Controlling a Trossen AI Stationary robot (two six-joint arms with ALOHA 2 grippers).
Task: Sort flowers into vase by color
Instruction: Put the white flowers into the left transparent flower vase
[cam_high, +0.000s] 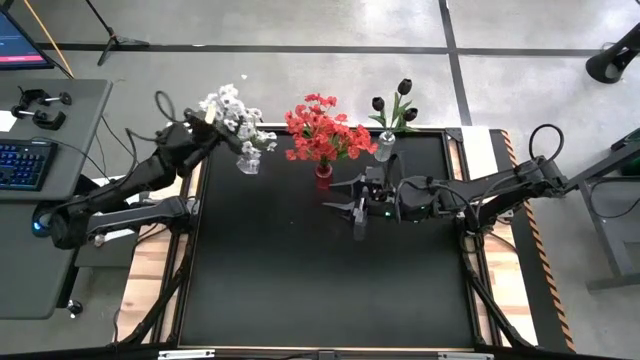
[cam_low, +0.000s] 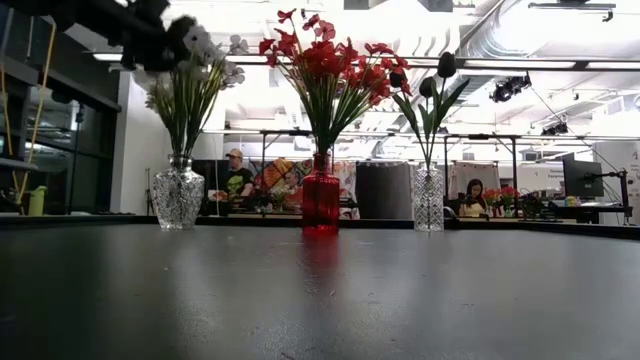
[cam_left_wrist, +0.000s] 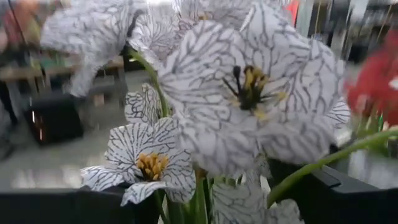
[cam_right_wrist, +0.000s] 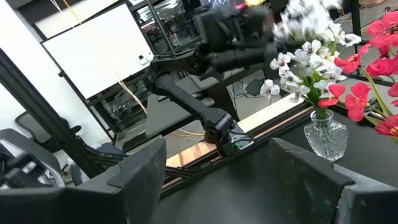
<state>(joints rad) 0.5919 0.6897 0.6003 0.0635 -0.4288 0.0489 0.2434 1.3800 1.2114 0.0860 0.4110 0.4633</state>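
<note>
Three vases stand in a row near the table's far edge. White flowers (cam_high: 232, 110) (cam_left_wrist: 249, 93) fill the left clear vase (cam_high: 248, 160) (cam_low: 178, 195). Red flowers (cam_high: 325, 128) stand in the red vase (cam_low: 320, 198). Black flowers (cam_low: 430, 80) stand in the right clear vase (cam_low: 428, 198). My left gripper (cam_high: 205, 122) (cam_right_wrist: 239, 34) hovers high at the white blossoms; its fingers show only in part. My right gripper (cam_high: 357, 208) (cam_right_wrist: 217, 180) is open above the bare table, just in front of the red vase, touching nothing.
The black tabletop (cam_high: 320, 280) stretches bare from the vases to the near edge. A side desk with a keyboard (cam_high: 25, 160) stands left of the table. Beyond the far edge, people sit (cam_low: 236, 175) in the room behind.
</note>
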